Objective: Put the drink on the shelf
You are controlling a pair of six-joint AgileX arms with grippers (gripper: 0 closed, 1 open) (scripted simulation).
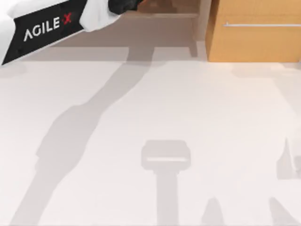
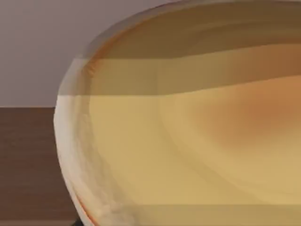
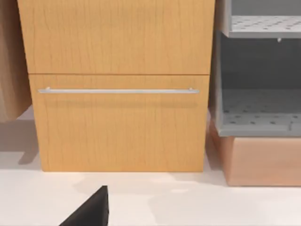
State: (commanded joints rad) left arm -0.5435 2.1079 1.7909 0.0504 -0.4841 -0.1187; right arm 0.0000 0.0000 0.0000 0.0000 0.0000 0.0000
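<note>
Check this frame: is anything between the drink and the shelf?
Nothing visible. The left gripper is already over the shelf at the table's far edge; the drink sits close under its wrist camera. The cabinet stands aside, rightward.

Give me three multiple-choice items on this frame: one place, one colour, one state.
1. The left arm reaches toward: A the top view's far left, by the shelf; B the near right; C the middle.
2. The drink surface is: A green; B creamy yellow-orange; C black.
3. The cabinet before the right arm is: A shut; B wide open; C tipped over.
Answers: 1 A, the arm crosses the far-left corner; 2 B, seen in the left wrist view; 3 A, its front sits flush behind the bar handle.
</note>
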